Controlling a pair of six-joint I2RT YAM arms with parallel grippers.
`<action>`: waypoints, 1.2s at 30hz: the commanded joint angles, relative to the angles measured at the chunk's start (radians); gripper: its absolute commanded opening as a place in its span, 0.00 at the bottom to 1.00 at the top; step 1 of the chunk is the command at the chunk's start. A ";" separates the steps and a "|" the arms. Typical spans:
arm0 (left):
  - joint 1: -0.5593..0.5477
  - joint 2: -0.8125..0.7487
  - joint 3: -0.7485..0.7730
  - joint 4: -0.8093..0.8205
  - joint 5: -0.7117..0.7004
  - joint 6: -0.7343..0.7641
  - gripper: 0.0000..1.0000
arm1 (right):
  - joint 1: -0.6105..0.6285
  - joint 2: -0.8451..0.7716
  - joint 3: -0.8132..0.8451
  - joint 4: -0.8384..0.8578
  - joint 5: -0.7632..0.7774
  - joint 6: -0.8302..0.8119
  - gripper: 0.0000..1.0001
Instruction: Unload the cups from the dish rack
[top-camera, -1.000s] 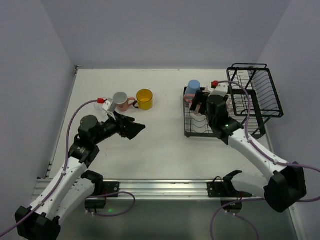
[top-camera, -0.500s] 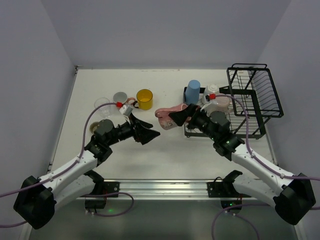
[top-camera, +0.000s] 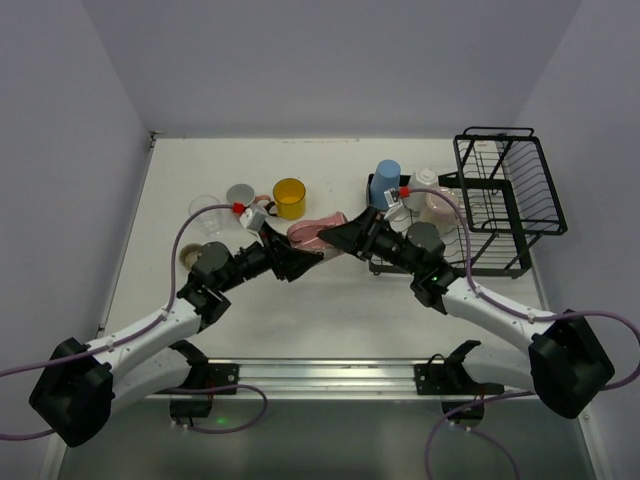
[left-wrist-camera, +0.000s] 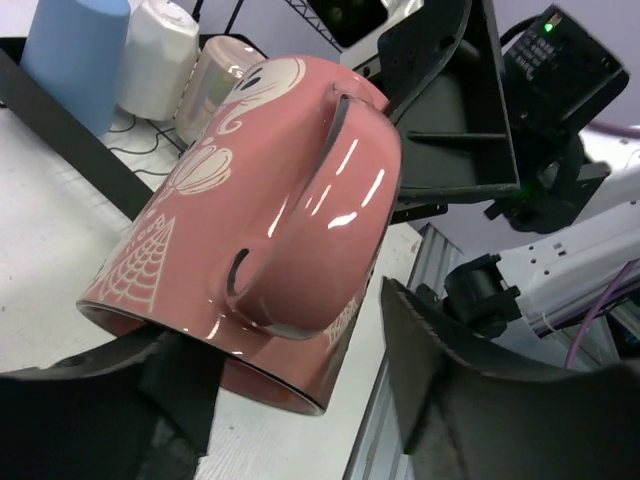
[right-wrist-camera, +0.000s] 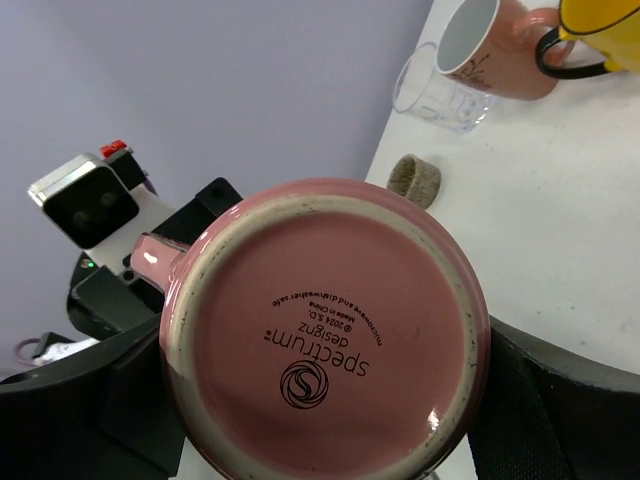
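My right gripper (top-camera: 347, 238) is shut on a pink mug (top-camera: 313, 232) with white drawings, held on its side above the table's middle. In the right wrist view (right-wrist-camera: 325, 400) the mug's base (right-wrist-camera: 325, 340) fills the space between the fingers. My left gripper (top-camera: 296, 260) is open, and in its wrist view (left-wrist-camera: 300, 400) its jaws stand either side of the mug's rim (left-wrist-camera: 270, 200), the right finger clear of it. The black dish rack (top-camera: 510, 190) stands at the right. A blue cup (top-camera: 386, 180), a white cup (top-camera: 425, 179) and a pale pearly cup (top-camera: 440, 206) stand on its flat tray.
A yellow mug (top-camera: 289, 198), a pink mug with a grey inside (top-camera: 240, 196) and a clear glass (top-camera: 203, 207) stand on the table at the back left. A small round cork piece (top-camera: 188, 252) lies near the left arm. A rail (top-camera: 320, 375) runs along the near edge.
My right gripper carried the pink mug from the rack leftward to the table's middle. My left gripper moved right and its open jaws now stand around the mug's rim.
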 joint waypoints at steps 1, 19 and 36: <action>-0.018 -0.001 -0.009 0.155 -0.034 -0.011 0.59 | 0.011 0.025 0.012 0.281 -0.075 0.116 0.39; -0.022 -0.463 -0.044 -0.059 -0.218 -0.092 0.00 | 0.016 0.201 -0.006 0.615 -0.166 0.340 0.99; -0.021 -0.205 0.398 -1.172 -0.784 0.107 0.00 | 0.023 0.045 0.040 0.094 -0.037 -0.012 0.99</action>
